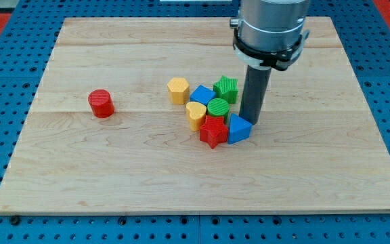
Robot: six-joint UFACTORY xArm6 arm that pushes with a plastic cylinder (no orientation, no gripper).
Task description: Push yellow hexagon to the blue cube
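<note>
Nearest, a blue plastic triangle block sits left of my tip [252, 123], a bare jawless rod, while the yellow plastic hexagon block [178, 90] farther left already seems to touch the blue plastic cube [202, 95], so the push looks nearly finished and needs only a gentle nudge.

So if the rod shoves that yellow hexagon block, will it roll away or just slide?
The yellow hexagon will probably slide, not roll: it sits on a flat face and looks squat, so tipping seems unlikely. It looks rigid, and the wooden board looks smooth. It already appears to touch the blue cube, so it may nudge the cluster. My tip is across the cluster.
</note>
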